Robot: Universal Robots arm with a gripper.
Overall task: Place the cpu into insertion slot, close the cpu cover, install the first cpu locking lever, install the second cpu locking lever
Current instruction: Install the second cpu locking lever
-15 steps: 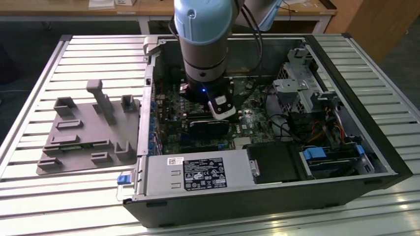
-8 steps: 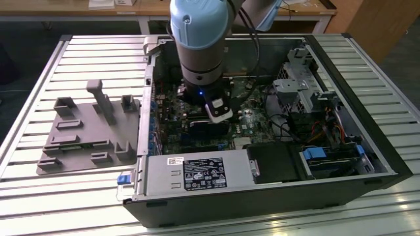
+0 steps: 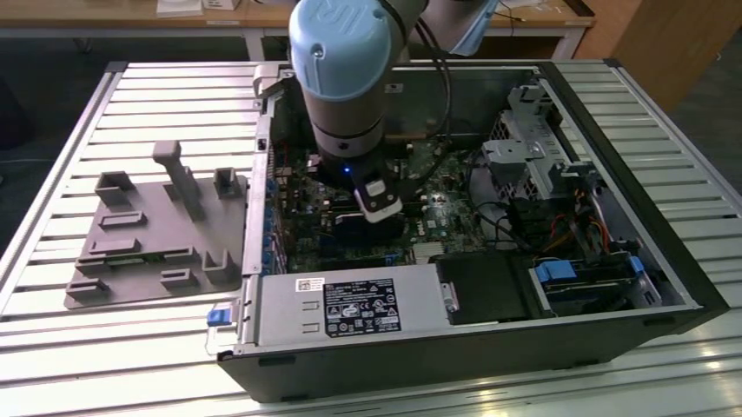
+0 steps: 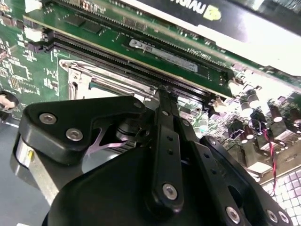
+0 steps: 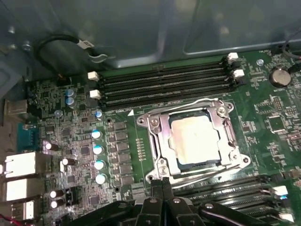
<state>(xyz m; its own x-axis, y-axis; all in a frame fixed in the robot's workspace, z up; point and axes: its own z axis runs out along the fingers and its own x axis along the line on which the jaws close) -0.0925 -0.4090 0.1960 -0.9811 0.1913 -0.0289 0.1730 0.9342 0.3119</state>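
Observation:
In the first wrist view the cpu (image 5: 195,139), a pale metal square, lies flat in the insertion slot (image 5: 200,164), whose dark edge shows around it. The silvery cpu cover (image 5: 157,136) is folded down over the chip's edges. One wire locking lever (image 5: 178,107) runs along the cover's memory-slot side, and another (image 5: 207,170) runs along the side nearest the gripper. My gripper (image 5: 162,181) is shut with nothing between its fingers, its tips right at the cover's near corner. The second wrist view shows the shut gripper (image 4: 163,92) beside the silvery frame (image 4: 80,75). In the exterior view the gripper (image 3: 377,207) reaches down into the open computer case.
Long black memory slots (image 5: 164,80) flank the socket, and capacitors (image 5: 97,150) and rear ports (image 5: 21,169) stand beside it. The case holds a power supply (image 3: 347,308) and a drive cage (image 3: 533,130). A grey fixture plate (image 3: 151,234) lies on the table at the exterior view's left.

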